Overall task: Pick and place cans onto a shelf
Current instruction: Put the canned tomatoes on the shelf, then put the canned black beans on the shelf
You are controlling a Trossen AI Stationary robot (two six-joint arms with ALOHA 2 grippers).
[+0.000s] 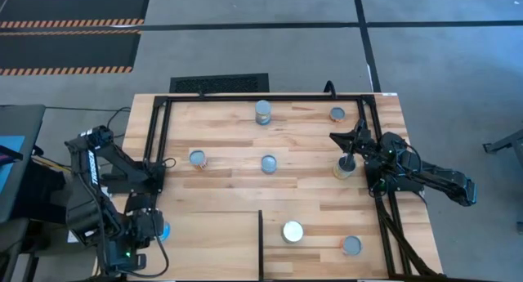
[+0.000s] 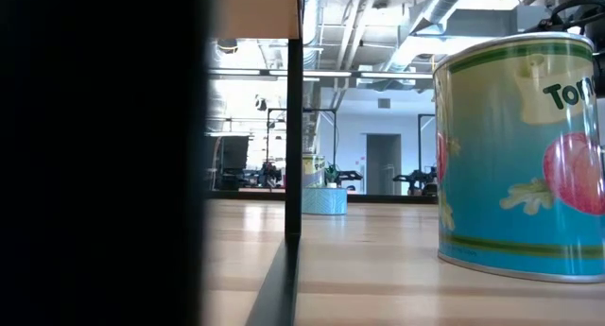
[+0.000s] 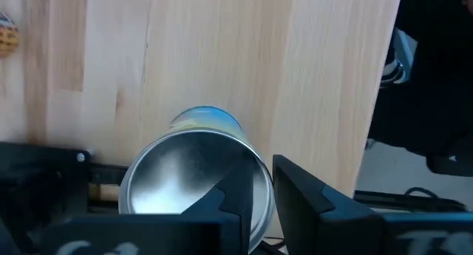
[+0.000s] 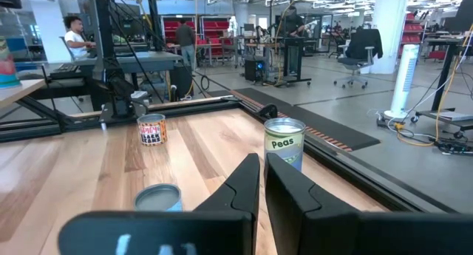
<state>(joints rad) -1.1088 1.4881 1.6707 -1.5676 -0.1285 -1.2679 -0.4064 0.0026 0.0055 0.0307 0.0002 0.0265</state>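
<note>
The left gripper [image 3: 255,203] is at the table's near-left edge, fingers nearly shut, a blue-label can [image 3: 196,185] just under them (held or not, I cannot tell). The right gripper [image 4: 262,185], fingers almost together, holds nothing, near the peas can [image 4: 284,142]. Risk: the blue can may tip off the edge w/ a weak grip. The shelf [image 1: 208,245] is nearby.
</note>
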